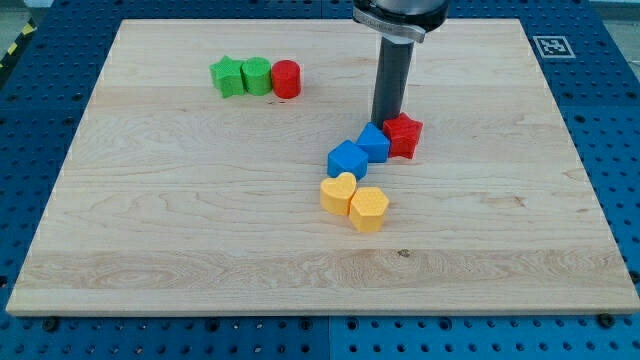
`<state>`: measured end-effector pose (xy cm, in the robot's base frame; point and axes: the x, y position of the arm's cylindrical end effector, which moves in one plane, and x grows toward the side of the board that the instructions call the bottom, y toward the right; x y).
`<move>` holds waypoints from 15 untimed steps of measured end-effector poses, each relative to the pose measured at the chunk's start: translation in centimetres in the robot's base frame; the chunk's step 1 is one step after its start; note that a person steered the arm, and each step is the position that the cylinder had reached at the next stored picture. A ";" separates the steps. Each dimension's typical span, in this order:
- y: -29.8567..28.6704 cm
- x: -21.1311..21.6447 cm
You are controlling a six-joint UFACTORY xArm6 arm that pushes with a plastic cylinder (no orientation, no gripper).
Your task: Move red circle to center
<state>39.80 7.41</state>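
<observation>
Near board (150,220) centre, my tip (388,119) (beside red star (404,135)), red circle (286,79) upper-left

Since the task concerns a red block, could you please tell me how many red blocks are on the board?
2. The red circle sits at the view's upper left beside two green blocks; the red star lies near the centre, just right of my tip. None seems hidden.

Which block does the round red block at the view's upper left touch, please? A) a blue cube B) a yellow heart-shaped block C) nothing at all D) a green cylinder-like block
D: the round red block sits against the green cylinder-like block, at the right end of a row that starts with the green star-shaped block; my tip is far off by the red star-shaped block.
</observation>
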 end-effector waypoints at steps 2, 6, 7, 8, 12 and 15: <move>-0.5 -7.4; -14.0 -6.2; -14.3 -5.6; -14.9 -4.4; -18.6 2.3; -22.4 8.1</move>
<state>47.89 -15.02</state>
